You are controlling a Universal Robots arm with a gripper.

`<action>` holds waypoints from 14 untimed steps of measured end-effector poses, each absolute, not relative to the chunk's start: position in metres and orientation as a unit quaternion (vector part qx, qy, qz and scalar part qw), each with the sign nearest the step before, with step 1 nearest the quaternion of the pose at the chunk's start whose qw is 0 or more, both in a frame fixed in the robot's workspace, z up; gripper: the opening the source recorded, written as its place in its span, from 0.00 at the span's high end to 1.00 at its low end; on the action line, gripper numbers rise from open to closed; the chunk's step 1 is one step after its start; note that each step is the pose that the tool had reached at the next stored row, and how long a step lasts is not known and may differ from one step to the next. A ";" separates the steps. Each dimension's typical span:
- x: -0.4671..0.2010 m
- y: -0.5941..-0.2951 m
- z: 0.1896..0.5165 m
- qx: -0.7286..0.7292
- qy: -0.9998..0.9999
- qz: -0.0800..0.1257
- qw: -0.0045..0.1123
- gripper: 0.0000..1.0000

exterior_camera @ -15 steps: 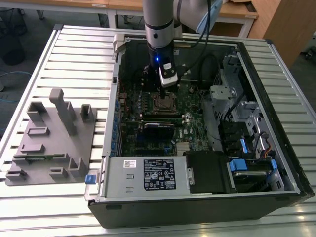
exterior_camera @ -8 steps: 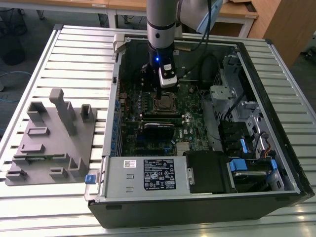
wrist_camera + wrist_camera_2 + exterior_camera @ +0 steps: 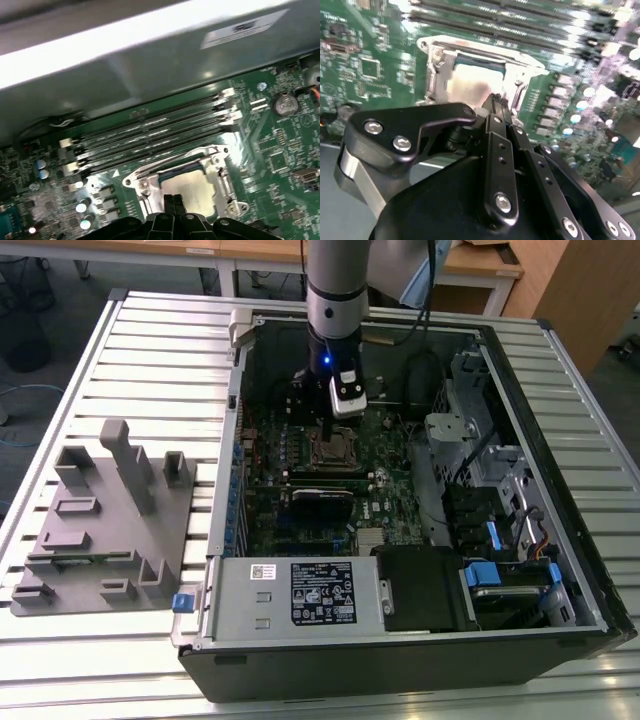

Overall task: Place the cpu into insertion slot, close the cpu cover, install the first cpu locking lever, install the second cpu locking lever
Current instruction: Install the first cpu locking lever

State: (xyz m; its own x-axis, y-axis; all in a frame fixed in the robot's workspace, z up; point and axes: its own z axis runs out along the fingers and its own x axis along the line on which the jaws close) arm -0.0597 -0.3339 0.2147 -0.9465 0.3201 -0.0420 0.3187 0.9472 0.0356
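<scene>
Place: robotics lab or workshop | Evidence: slatted metal workbench (image 3: pixel 150 360), open computer case (image 3: pixel 400 540), grey parts fixture (image 3: pixel 105 520), wooden desks (image 3: pixel 480 265) behind

- We see the cpu (image 3: pixel 192 187) with a dull, pale metal top.
- The cpu cover (image 3: pixel 150 176) looks like bright, shiny metal to us.
- Our gripper (image 3: pixel 496 102) is matt black with glossy silver screws.
- The circuit board (image 3: pixel 280 145) is glossy green.
</scene>
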 end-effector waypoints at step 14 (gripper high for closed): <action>-0.047 -0.334 0.212 0.098 0.995 0.015 0.021 0.90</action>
State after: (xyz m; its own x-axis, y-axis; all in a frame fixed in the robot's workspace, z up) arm -0.0473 -0.3339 0.2116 -0.9800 0.1954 -0.0379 0.1942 0.9804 0.0340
